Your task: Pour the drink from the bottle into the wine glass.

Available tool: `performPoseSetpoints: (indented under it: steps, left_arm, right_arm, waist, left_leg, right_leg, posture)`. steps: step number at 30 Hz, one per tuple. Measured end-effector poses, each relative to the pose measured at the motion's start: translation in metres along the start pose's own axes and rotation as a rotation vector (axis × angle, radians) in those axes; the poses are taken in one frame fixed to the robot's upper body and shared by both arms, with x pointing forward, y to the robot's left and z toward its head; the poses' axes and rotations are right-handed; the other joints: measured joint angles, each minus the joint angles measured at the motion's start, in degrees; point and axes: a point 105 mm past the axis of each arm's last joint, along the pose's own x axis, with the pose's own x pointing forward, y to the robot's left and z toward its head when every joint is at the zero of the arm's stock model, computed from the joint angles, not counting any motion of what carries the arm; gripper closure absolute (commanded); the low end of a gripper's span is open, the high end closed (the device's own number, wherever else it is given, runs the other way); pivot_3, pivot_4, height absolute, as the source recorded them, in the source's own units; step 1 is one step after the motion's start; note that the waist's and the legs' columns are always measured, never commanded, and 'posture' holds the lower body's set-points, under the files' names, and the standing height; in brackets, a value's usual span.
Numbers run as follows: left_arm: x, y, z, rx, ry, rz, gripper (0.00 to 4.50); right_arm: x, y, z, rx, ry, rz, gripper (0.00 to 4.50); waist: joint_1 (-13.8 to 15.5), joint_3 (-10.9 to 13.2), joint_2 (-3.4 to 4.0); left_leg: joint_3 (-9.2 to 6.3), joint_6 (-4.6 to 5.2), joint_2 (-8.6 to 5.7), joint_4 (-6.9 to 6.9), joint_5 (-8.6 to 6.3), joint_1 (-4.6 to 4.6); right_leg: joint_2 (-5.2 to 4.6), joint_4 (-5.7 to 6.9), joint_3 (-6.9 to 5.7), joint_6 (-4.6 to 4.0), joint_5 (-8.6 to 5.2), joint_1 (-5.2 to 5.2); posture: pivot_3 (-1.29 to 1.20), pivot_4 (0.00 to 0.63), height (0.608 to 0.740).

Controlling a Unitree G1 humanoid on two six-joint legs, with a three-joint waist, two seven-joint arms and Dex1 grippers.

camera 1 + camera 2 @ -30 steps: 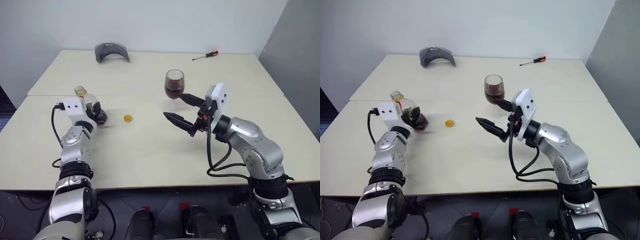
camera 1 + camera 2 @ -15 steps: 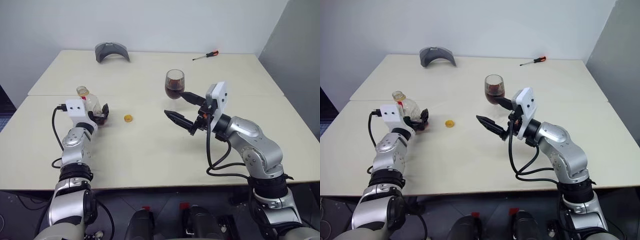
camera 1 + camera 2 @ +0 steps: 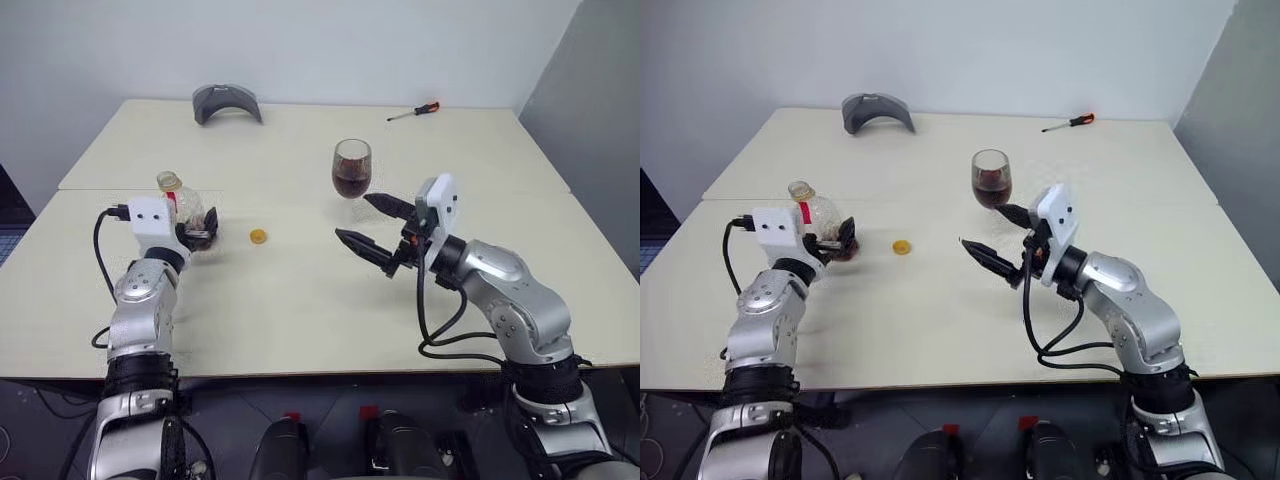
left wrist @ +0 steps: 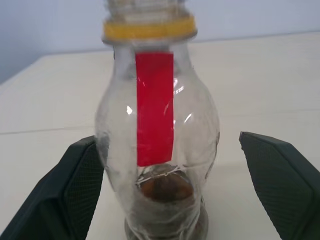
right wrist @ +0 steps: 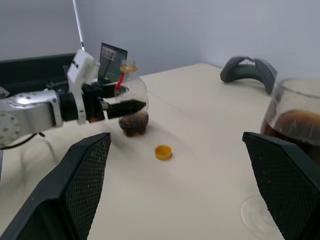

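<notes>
The bottle (image 3: 186,207) stands upright on the cream bench (image 3: 300,300) at about 9 o'clock from the bench's middle, uncapped, with a red strip label down its neck and a yellow ring at the mouth. A small remnant of the dark drink (image 4: 165,188) sits in its base. The left gripper (image 3: 200,228) is at the bottle with its jaws spread; in the left wrist view one black finger (image 4: 75,190) lies just beside the bottle wall and the other stands apart, so nothing is pinched.

The yellow cap (image 3: 258,236) lies on the bench at 3 o'clock from the bottle, near it but apart.

The wine glass (image 3: 351,168) stands upright at about 1 o'clock from the bench's middle, its bowl roughly half full of the dark liquid. The right gripper (image 3: 375,228) hovers at 5 o'clock from the glass, near it, with its jaws spread wide and holding nothing, pointing toward the bottle's side of the bench.

At the far edge, a grey curved object (image 3: 226,102) lies at 11 o'clock, and a red-handled screwdriver (image 3: 413,111) lies at 1 o'clock, well apart from the glass.
</notes>
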Motion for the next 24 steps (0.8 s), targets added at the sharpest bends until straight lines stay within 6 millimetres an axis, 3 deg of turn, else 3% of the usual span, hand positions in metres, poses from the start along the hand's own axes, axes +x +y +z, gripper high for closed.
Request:
performPoseSetpoints:
  steps: [10, 13, 17, 20, 24]
  left_arm:
    - [-0.056, -0.019, -0.016, -0.029, 0.096, 0.023, 0.03]
    - [-0.071, -0.032, -0.029, -0.072, 0.155, 0.01, 0.03]
    - [-0.08, -0.054, -0.029, -0.119, 0.168, -0.046, 0.03]
    - [-0.088, -0.069, -0.027, -0.155, 0.168, -0.082, 0.03]
    - [-0.103, -0.087, -0.04, -0.188, 0.231, -0.128, 0.03]
  right_arm:
    - [-0.033, -0.009, -0.018, 0.005, 0.07, -0.081, 0.0]
    - [-0.042, -0.011, -0.022, 0.014, 0.087, -0.108, 0.0]
    - [-0.052, -0.008, -0.029, 0.029, 0.102, -0.151, 0.0]
    - [-0.068, -0.019, -0.049, 0.014, 0.16, -0.331, 0.0]
    - [-0.094, -0.035, -0.079, -0.062, 0.281, -0.617, 0.0]
  waist:
    - [0.34, 0.0, 0.0]
    - [0.7, 0.0, 0.0]
    - [1.06, 0.0, 0.0]
    - [1.07, -0.02, 0.0]
    - [1.06, -0.01, 0.02]
  left_leg:
    - [-0.04, 0.0, 0.02, -0.03, -0.01, 0.02]
    - [-0.07, 0.01, 0.03, -0.03, -0.01, 0.02]
    - [-0.13, 0.01, 0.02, -0.03, 0.0, 0.01]
    - [-0.1, 0.01, 0.01, -0.04, -0.01, 0.01]
    - [-0.06, 0.01, 0.0, -0.11, -0.01, -0.05]
  right_leg:
    - [-0.02, -0.04, 0.02, 0.22, -0.15, 0.01]
    - [-0.01, -0.05, 0.0, 0.22, -0.15, 0.0]
    - [0.0, -0.05, -0.04, 0.22, -0.15, 0.01]
    - [-0.01, -0.14, 0.0, 0.22, -0.15, 0.04]
    - [-0.02, -0.23, 0.02, 0.23, -0.15, -0.03]
  posture:
    - [0.0, 0.15, 0.74]
    - [0.0, 0.15, 0.74]
    - [0.0, 0.15, 0.74]
    - [0.0, 0.15, 0.74]
    - [0.0, 0.15, 0.74]
